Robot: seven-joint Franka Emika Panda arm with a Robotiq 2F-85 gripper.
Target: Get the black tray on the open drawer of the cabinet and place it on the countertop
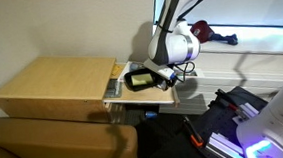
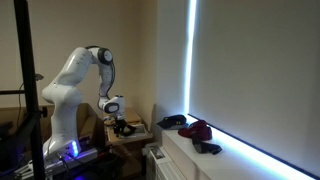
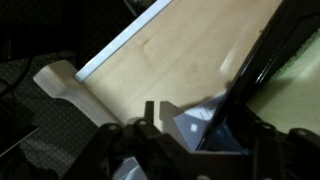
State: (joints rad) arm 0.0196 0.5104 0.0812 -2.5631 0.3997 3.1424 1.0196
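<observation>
The black tray (image 1: 140, 79), with a pale yellow block inside, lies on the open drawer (image 1: 118, 89) that sticks out from the light tan cabinet (image 1: 43, 104). The countertop (image 1: 56, 80) is bare beside it. My gripper (image 1: 166, 78) is low at the tray's edge on the side away from the cabinet. In the wrist view the tray's black rim (image 3: 262, 65) runs diagonally over the drawer's wood (image 3: 180, 50) and passes between my fingers (image 3: 205, 125). The fingers stand apart, straddling the rim, with a gap showing. In an exterior view my gripper (image 2: 121, 125) leaves the tray in sight.
A white window ledge (image 2: 230, 160) carries red and dark caps (image 2: 195, 128) close behind the arm. A brown padded seat (image 1: 56, 145) stands in front of the cabinet. Equipment with a purple light (image 1: 255, 131) sits below the drawer's side.
</observation>
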